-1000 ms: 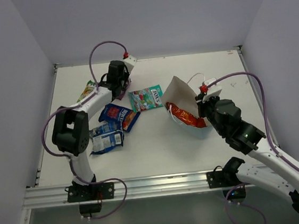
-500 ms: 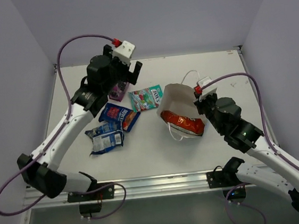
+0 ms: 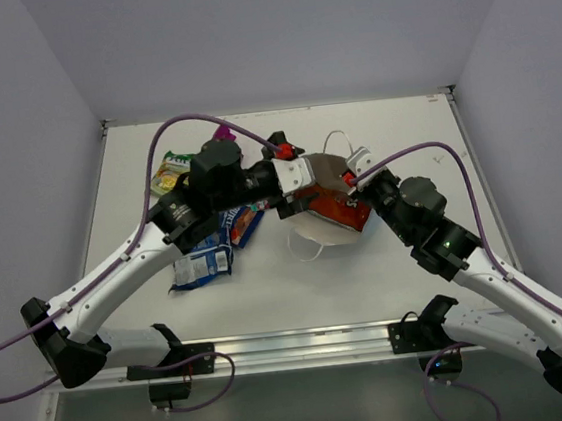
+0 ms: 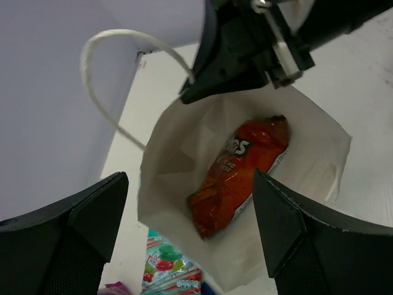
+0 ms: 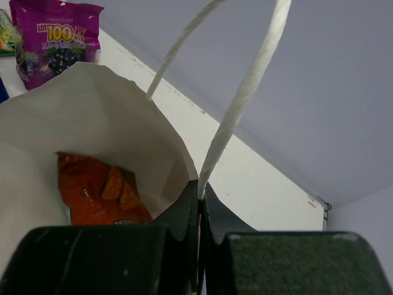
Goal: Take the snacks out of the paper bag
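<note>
The paper bag [image 3: 332, 170] is held tilted by its rim in the middle of the table, its white inside [image 4: 307, 141] facing my left wrist. One orange-red snack packet [image 4: 236, 178] lies inside it. My left gripper [image 4: 189, 184] is open at the bag's mouth, one finger to each side, touching nothing. My right gripper [image 5: 199, 190] is shut on the bag's rim where a white cord handle [image 5: 245, 98] comes out. The other snacks lie on the table to the left: magenta-purple [image 5: 58, 40], teal-white [image 4: 166, 267], yellow-green [image 3: 163, 173], dark blue with red [image 3: 237, 220], blue-white [image 3: 201, 264].
The bag's second cord handle [image 3: 305, 248] hangs in a loop in front of the bag. Grey walls close the table at the back and on both sides. The left arm [image 3: 126, 267] stretches over the loose packets.
My left arm has swung from the back left of the table to the bag's mouth and its gripper has opened. The right gripper has dragged the bag leftwards.
</note>
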Motion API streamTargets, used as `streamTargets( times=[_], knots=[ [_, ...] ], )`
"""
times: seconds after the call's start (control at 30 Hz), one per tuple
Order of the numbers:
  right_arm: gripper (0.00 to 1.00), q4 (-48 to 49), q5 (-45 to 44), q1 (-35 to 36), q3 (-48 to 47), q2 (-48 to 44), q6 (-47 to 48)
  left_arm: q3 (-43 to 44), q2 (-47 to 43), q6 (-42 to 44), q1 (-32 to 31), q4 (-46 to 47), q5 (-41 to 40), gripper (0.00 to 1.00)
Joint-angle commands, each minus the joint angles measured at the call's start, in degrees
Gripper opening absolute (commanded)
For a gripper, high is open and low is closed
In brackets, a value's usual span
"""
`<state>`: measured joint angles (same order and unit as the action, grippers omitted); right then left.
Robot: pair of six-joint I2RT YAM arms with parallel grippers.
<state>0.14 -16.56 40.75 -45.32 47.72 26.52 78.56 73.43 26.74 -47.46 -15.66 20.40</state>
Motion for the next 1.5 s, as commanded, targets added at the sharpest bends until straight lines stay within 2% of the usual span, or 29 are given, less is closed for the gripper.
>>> streamTargets(
  times=[0.0,0.17,0.4,0.63,0.83,1.23,1.47],
  knots=[
    [0.00,7.94,2.84,-0.15,-1.44,-0.70,4.93,-2.01,1.80,5.86,-3.07,-2.70,1.93,0.88],
    [0.00,8.03,5.31,-0.15,-0.21,-0.97,5.82,-5.00,4.53,9.38,-4.39,-3.24,-2.12,0.87],
    [0.00,8.03,6.62,-0.15,1.11,-1.41,6.17,-5.26,7.87,11.31,-6.85,-3.94,-2.39,0.78],
    [0.00,7.86,7.24,-0.15,1.99,-1.32,5.91,-6.75,11.20,13.07,-8.87,-4.03,-2.82,0.78],
    [0.00,7.24,8.12,-0.06,3.48,-2.46,4.42,-10.44,14.90,14.56,-9.40,-2.98,-8.00,0.79],
    [0.00,3.90,11.72,-0.06,4.89,-4.31,-0.24,-15.80,16.22,16.76,-10.02,8.87,-15.92,0.82],
    [0.00,3.99,10.41,-0.15,5.95,-5.19,-0.16,-23.72,6.13,13.08,-10.02,21.18,-15.84,0.82]
  ],
)
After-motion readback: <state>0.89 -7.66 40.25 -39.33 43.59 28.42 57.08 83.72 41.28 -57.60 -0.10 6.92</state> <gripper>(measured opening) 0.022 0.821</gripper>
